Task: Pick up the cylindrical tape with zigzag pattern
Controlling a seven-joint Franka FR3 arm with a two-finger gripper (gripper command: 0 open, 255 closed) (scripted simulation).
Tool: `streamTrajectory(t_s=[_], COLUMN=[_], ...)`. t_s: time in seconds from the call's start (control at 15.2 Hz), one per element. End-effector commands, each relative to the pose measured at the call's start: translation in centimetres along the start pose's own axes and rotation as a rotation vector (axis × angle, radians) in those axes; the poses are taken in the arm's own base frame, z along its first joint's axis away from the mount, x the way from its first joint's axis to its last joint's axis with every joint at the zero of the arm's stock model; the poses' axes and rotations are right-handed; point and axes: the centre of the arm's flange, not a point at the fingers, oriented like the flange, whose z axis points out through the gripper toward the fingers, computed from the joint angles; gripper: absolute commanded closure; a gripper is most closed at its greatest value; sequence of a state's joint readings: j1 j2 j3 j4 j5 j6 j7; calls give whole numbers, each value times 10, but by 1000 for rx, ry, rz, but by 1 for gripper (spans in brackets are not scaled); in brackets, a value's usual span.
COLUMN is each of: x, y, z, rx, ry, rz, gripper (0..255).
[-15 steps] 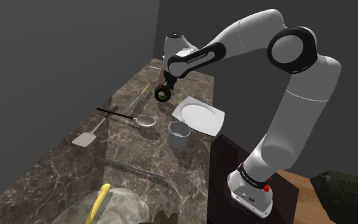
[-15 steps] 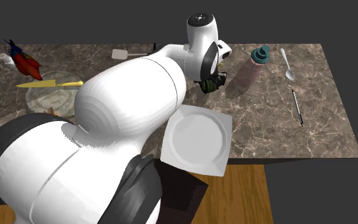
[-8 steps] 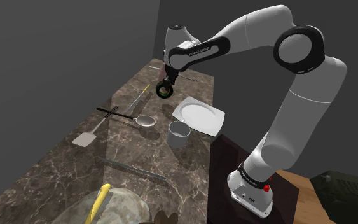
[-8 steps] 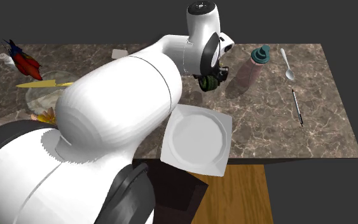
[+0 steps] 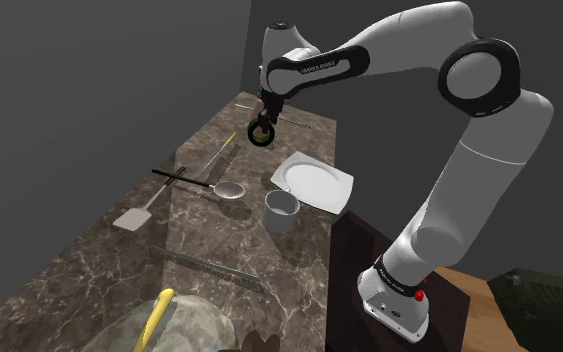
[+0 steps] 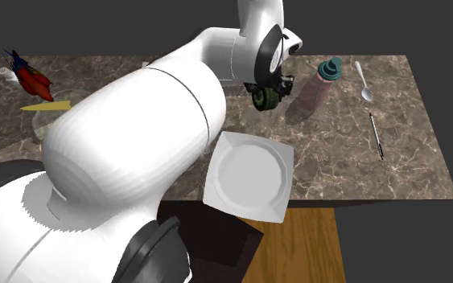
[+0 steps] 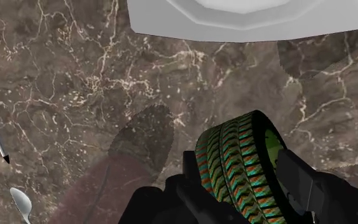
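Arm: stretched out high, gripper (image 5: 260, 124) pointing down over desk (image 5: 89, 262)
Gripper: clamped on tape (image 7: 238, 167)
Tape: on edge, axis level

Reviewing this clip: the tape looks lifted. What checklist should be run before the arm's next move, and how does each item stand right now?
1. Both fingers clasp the tape: ok.
2. The tape is off the counter: ok, it hangs well above it in the shoulder view.
3. The hand is apart from the plate: ok.
4. The hand is apart from the bottle: ok in the second exterior view.
5. The grip is firm enough to carry: cannot tell.
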State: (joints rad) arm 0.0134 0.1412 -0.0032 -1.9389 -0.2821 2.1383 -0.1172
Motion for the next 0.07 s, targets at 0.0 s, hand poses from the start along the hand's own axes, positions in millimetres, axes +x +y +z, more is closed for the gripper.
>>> streamTrajectory(t_s=[0.0], x=[0], y=[1], z=[-4], rx=[0], ry=[0], rz=[0], gripper=[255])
